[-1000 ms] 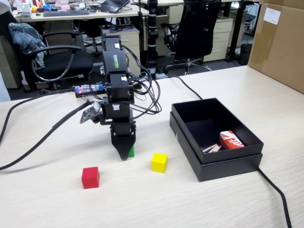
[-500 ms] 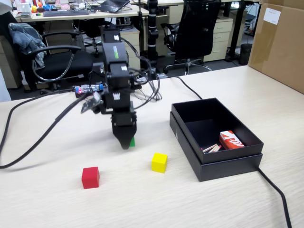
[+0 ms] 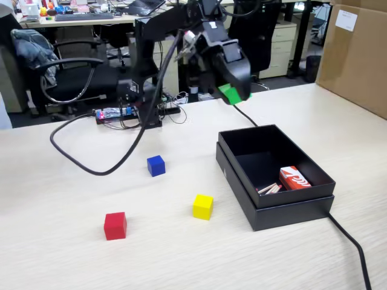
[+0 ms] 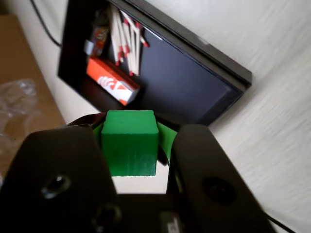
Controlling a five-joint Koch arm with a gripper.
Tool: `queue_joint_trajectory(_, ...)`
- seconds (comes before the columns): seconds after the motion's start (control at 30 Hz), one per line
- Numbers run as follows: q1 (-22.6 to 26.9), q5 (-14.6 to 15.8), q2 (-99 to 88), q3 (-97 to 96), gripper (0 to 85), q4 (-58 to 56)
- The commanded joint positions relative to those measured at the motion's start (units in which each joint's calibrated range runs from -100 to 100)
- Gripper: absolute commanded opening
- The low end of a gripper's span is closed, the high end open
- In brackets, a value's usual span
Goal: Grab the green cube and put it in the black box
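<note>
The gripper (image 3: 231,95) hangs in the air above the table, its two black jaws clamped on the green cube (image 3: 228,93), which sits between them at the tips. In the wrist view the gripper (image 4: 131,145) shows the same hold: the green cube (image 4: 129,142) is pressed between the dark jaws on its left and right, with green pads just visible behind it.

Below and to the right of the gripper in the fixed view lies the black box (image 3: 314,179), a shallow rectangular box with a stepped rim, resting open on the pale wooden table (image 3: 181,260). The cube is raised near the box's far left corner, clear of the rim. In the wrist view the black box (image 4: 209,92) fills the upper part of the frame. Inside it lie a small red and white matchbox (image 3: 294,178), also seen from the wrist (image 4: 112,81), and loose matches (image 4: 124,41) with red heads.

On the table to the left of the box in the fixed view stand a blue cube (image 3: 156,165), a yellow cube (image 3: 202,206) and a red cube (image 3: 115,225), each apart from the others. A black cable (image 3: 91,166) loops across the table from the arm's base. A brown cardboard carton (image 3: 357,54) stands at the right edge.
</note>
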Motion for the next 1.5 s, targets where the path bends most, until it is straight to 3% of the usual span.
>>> queue_joint_trajectory(0.0, 1.0, 0.0, 8.0, 6.8, 0.9, 0.5)
queue_joint_trajectory(0.2, 1.2, -0.2, 33.3, 10.6, 0.9, 3.3)
queue_joint_trajectory(0.73, 0.5, 1.0, 42.7, 8.5, 1.5, 3.6)
queue_joint_trajectory(0.8, 0.5, 1.0, 42.7, 7.0, 13.4, 3.6)
queue_joint_trajectory(0.9, 0.3, 1.0, 42.6, 5.7, 22.5, 3.6)
queue_joint_trajectory(1.03, 0.2, 1.1, 39.2, 2.5, 44.0, 3.6)
queue_joint_trajectory(1.47, -1.3, 0.0, -1.9, -2.9, 45.5, 3.6)
